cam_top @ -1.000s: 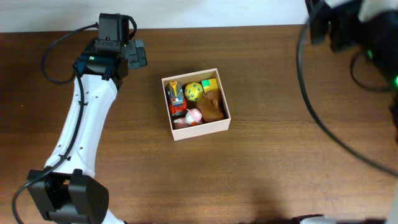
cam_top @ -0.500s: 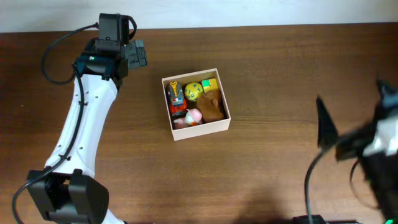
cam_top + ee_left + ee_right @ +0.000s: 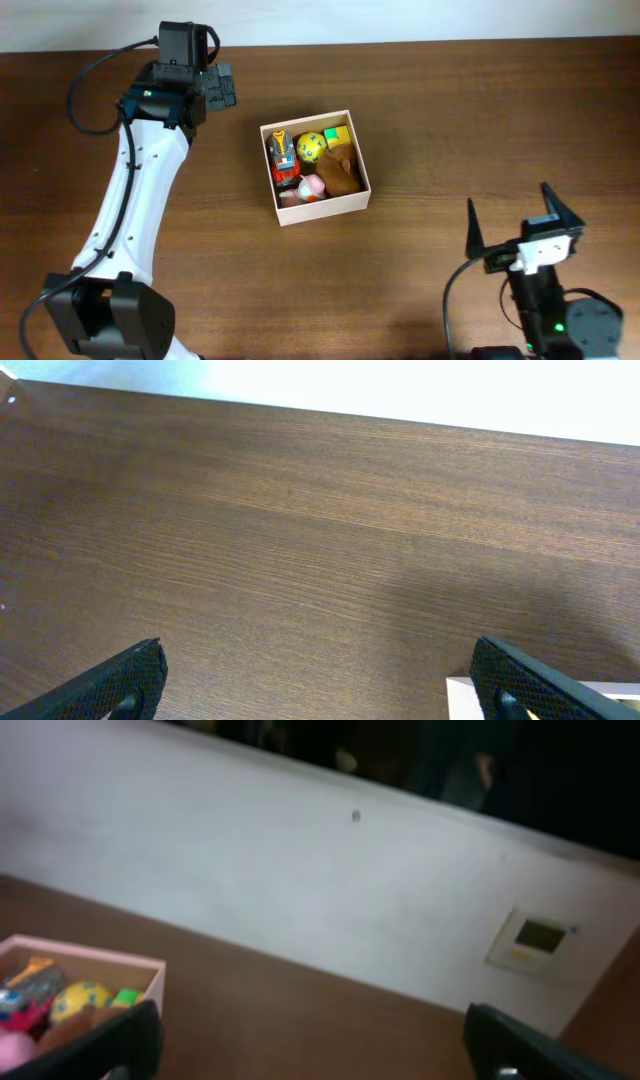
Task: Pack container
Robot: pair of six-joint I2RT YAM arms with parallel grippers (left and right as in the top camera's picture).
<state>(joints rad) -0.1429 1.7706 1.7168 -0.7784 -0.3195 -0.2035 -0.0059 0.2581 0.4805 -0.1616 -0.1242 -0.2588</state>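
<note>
Overhead; right claw [image 3: 507, 197] now lower right, released; left claw [image 3: 224, 87] released; container [image 3: 325, 209] unmoved

No text, label, brand or number can be read in any view. The small white wall panel [image 3: 539, 938], far right in the right wrist view, has a dark display too blurred to read. The toys [image 3: 312, 160] in the container [image 3: 325, 208] are too small for any print to be made out.
</note>
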